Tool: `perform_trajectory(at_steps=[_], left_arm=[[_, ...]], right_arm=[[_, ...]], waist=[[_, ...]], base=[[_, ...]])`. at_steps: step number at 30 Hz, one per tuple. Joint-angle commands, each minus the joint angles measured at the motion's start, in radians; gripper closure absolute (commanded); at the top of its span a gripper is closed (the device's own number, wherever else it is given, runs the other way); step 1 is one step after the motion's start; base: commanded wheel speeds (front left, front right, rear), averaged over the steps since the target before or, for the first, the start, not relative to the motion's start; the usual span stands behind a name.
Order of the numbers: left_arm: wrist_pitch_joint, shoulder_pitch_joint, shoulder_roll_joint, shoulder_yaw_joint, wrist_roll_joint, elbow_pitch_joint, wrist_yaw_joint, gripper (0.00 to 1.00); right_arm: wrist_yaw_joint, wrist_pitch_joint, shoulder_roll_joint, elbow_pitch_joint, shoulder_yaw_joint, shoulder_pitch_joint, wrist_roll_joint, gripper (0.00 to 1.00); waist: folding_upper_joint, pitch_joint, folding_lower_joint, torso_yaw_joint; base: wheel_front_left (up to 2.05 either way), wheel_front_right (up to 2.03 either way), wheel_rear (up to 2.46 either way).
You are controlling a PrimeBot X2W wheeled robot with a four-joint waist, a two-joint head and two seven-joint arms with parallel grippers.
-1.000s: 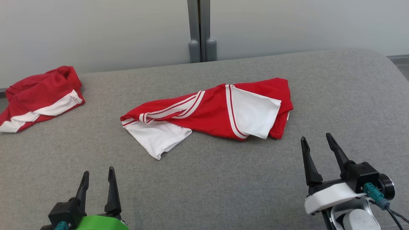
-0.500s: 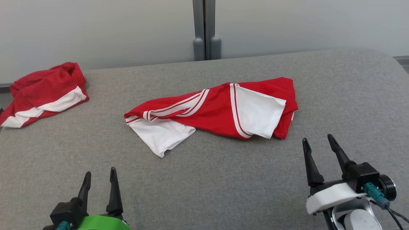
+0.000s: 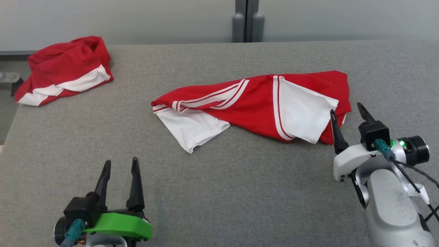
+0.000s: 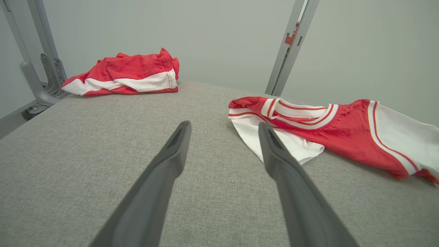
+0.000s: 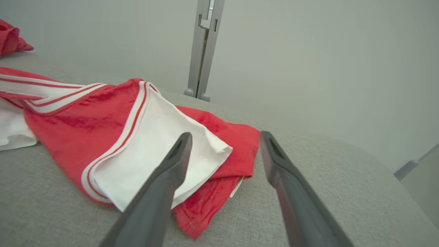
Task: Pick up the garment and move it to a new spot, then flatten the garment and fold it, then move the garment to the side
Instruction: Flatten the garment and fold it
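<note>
1. Garment (image 3: 253,109), crumpled red and white, is laid mid-tabletop (image 3: 240,192), apparently awaiting pickup.
2. Right hand (image 3: 345,108), spread wide and empty, is poised at the tabletop's right, by the garment's end, likely for grasping; left hand (image 3: 121,160), equally spread, is held near-left.
3. Finger-to-cloth contact cannot be judged; folded-under layers are hidden.

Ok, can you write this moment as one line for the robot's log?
garment: crumpled, not held | left gripper: open | right gripper: open, by garment
</note>
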Motion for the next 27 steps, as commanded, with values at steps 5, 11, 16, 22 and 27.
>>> perform_trajectory(at_steps=[5,11,16,22,27], left_arm=[[-0.001,-0.034,0.002,-0.025,-0.014,-0.008,0.009,0.0],[-0.001,-0.044,0.002,-0.037,-0.021,-0.005,0.014,0.0],[-0.001,-0.04,0.002,-0.028,-0.021,-0.002,0.018,0.0],[-0.001,-0.029,0.002,-0.024,-0.014,-0.007,0.018,0.0],[-0.001,-0.015,0.002,-0.019,-0.008,-0.007,0.017,0.0]], right_arm=[[-0.001,-0.003,-0.039,0.182,-0.048,-0.131,-0.067,0.0],[-0.001,0.001,-0.077,0.345,-0.098,-0.229,-0.108,0.51],[-0.001,-0.002,-0.06,0.392,-0.135,-0.257,-0.118,1.0],[-0.001,-0.002,-0.006,0.279,-0.025,-0.245,-0.029,1.0],[-0.001,-0.002,0.008,0.123,0.193,-0.168,0.133,1.0]], waist=[[0.0,0.086,0.0,0.105],[0.0,0.106,0.0,0.145],[0.0,0.096,0.0,0.139],[0.0,0.065,0.0,0.104],[0.0,0.036,0.0,0.083]], base=[[0.0,0.0,0.0],[0.0,0.0,0.0],[0.0,0.0,0.0],[0.0,0.0,0.0],[0.0,0.0,0.0]])
